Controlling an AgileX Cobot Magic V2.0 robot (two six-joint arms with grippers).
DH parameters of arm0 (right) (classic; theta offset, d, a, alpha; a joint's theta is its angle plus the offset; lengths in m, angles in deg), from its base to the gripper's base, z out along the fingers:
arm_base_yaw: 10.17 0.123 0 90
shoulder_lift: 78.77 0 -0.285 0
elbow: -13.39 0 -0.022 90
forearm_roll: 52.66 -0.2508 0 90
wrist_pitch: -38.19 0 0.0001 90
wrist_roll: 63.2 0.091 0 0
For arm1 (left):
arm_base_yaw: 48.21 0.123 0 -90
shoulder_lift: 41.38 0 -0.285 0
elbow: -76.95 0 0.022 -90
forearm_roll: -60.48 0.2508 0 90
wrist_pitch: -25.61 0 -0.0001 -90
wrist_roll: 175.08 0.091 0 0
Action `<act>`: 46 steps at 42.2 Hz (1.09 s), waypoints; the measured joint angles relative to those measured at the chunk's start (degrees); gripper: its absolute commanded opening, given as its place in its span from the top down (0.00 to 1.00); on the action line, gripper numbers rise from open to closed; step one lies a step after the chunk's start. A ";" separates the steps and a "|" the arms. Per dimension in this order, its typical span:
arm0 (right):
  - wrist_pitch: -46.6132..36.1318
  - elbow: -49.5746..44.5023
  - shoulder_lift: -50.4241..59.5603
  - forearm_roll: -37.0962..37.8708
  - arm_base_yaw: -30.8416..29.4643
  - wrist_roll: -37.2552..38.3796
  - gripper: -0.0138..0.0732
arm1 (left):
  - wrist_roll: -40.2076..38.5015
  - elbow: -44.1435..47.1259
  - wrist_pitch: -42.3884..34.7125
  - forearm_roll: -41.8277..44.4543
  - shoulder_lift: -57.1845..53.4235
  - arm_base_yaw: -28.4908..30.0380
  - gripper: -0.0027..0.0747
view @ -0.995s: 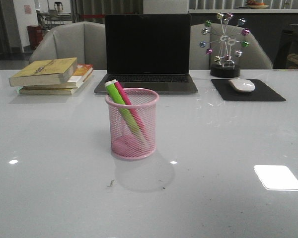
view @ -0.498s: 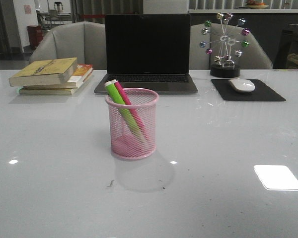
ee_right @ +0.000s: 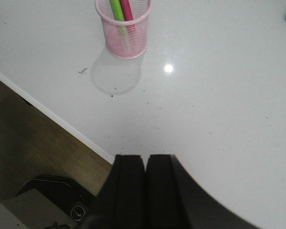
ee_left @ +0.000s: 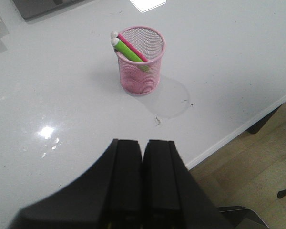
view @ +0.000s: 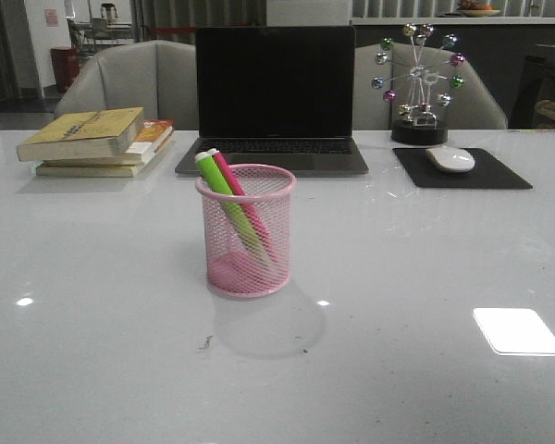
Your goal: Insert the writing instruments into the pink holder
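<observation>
The pink holder (view: 247,231) stands upright in the middle of the table. Both markers lean inside it, tips over the left rim: the lime green marker (view: 220,178) in front and the magenta marker (view: 231,176) just behind it. The left wrist view shows the holder (ee_left: 139,67) with the green marker (ee_left: 128,51) and pink marker (ee_left: 132,46); the right wrist view shows the holder (ee_right: 124,31) too. My left gripper (ee_left: 143,145) is shut and empty, well back from the cup near the table's front edge. My right gripper (ee_right: 145,160) is likewise shut and empty. Neither gripper appears in the front view.
A laptop (view: 273,97) stands open behind the holder. Stacked books (view: 97,141) lie at the back left. A white mouse (view: 451,159) rests on a black pad (view: 462,169) at the back right, with a beaded ornament (view: 419,83) behind it. The table's front edge (ee_left: 238,131) is close to both grippers.
</observation>
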 measured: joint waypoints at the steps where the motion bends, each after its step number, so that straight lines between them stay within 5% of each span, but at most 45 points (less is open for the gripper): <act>1: 0.00 0.00 0.00 0.00 0.00 0.00 0.78 | 0.00 0.15 -0.34 -0.27 -0.15 0.41 0.85; 11: 0.14 0.00 0.00 0.06 0.00 0.00 0.78 | 0.00 10.18 -11.75 1.05 -9.29 11.76 0.85; 21: 0.34 0.00 0.00 0.06 0.00 0.00 0.78 | 0.00 34.26 -36.63 -0.67 -25.75 27.84 0.85; 28: 0.34 0.00 0.00 0.06 0.00 0.00 0.78 | 0.00 47.92 -46.87 -3.56 -35.49 33.38 0.85; 46: 0.42 0.00 0.00 0.06 0.00 0.00 0.78 | 0.00 51.82 -50.07 -5.80 -40.83 36.25 0.85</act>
